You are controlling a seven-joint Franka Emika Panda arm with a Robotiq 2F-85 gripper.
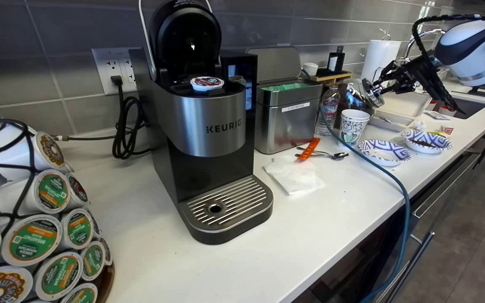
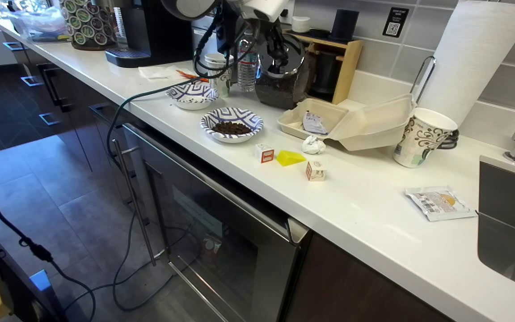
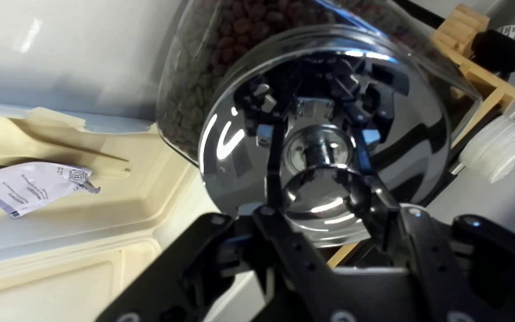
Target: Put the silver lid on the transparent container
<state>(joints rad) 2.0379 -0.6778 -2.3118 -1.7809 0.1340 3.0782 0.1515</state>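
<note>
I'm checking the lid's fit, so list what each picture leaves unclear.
Mouth of the transparent container: hidden behind the silver lid, wrist view.
Lid's centre: behind the pincer, in an exterior view.
Print on the white packet: too small, in an exterior view.
Rest of the arm: cut off by picture edges, both exterior views.

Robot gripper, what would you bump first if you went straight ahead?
Most likely the clear bean jar, behind the silver lid that the gripper holds; any gap is hard to judge.

From opposite ends, my exterior views share the countertop [image 1: 310, 229] and Keurig brewer [image 1: 204, 126]; my wrist view closely faces the silver lid [image 3: 320, 138].
</note>
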